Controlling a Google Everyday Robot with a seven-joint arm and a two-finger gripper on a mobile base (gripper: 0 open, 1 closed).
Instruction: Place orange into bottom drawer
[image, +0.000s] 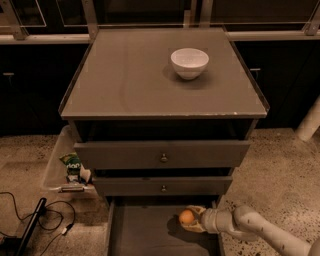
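The bottom drawer (142, 232) stands pulled out below the front edge of the table (125, 85), its flat grey floor showing. The gripper (189, 220) reaches into it from the right on a pale arm (260, 234), under the table's front right corner. Its fingers (196, 226) are closed around the orange (186, 216) and hold it between them. The fruit sits toward the right side of the drawer, with a dark shadow on the drawer floor beneath it. Whether it touches the floor cannot be told.

Above, the two upper drawers (162, 150) are only slightly out, each with a small round knob (163, 158) at its middle.

On the table a white bowl (189, 62) stands upright toward the back right corner, well apart from the gripper.

Left of the table's front left corner, on the speckled ground, lies a clear bin (56, 167) with a green packet (73, 162) inside it, and black cables (45, 220) trail nearby.
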